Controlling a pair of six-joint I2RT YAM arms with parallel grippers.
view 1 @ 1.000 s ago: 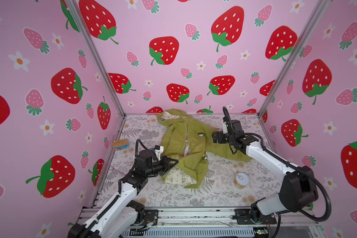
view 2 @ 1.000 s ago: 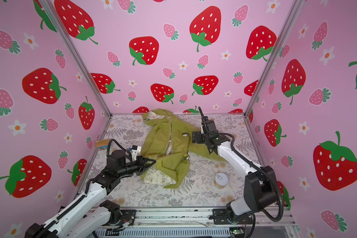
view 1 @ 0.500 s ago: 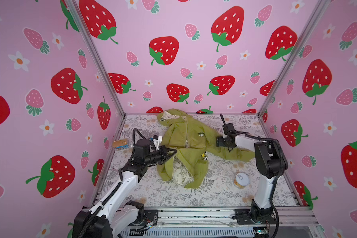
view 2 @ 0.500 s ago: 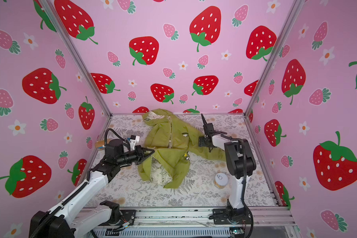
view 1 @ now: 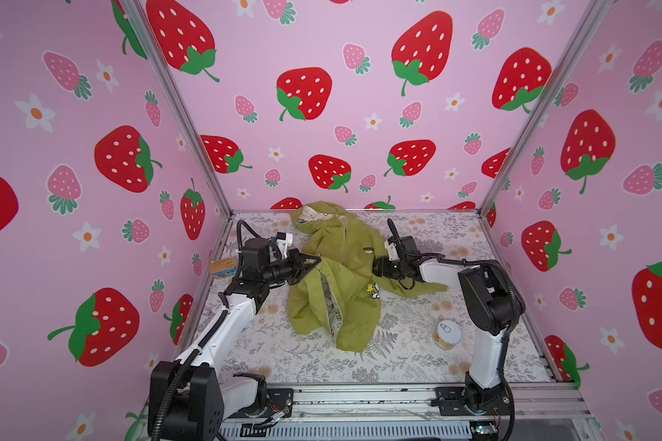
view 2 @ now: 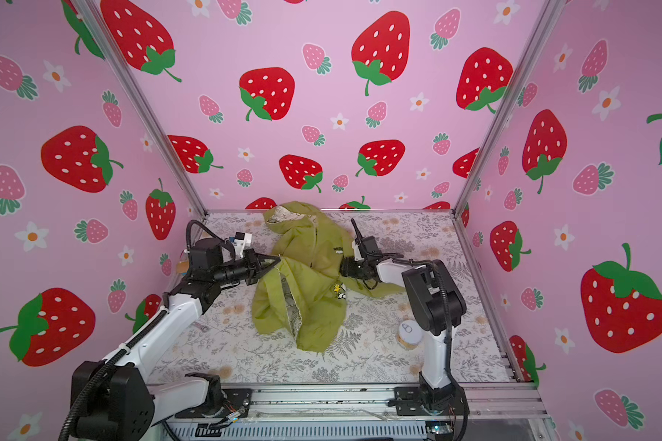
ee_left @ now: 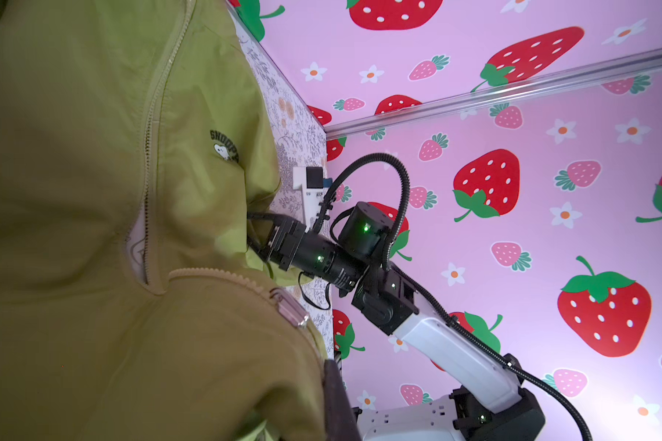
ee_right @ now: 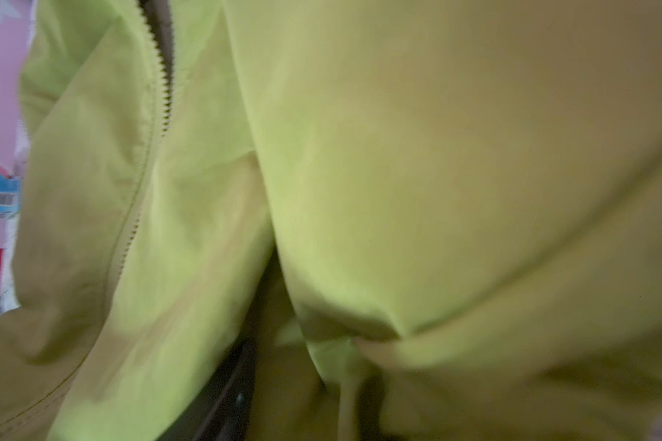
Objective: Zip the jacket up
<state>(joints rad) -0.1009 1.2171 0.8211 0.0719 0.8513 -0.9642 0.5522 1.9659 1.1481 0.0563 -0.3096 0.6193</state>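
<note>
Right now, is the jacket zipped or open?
Open at least below: on the jacket the lower front edges lie apart, pale lining showing between. Whether the upper teeth mesh, cannot tell.

The jacket [view 1: 344, 275] lies centre-back on the table [view 1: 283, 355], with the left gripper [view 1: 316, 262] at its left edge and the right gripper [view 1: 375, 267] at its right (seemingly among folds). A can [view 1: 447, 333] sits front-right, a box [view 1: 222, 267] far left.

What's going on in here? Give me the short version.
Two robot arms are working an olive-green hooded child's jacket lying on the floral-print table. The left arm's fingers are shut on the jacket's front edge. The right arm's fingers are buried in fabric on the opposite side; their grip cannot be made out. The lower front gapes open, so zipping isn't finished.
</note>
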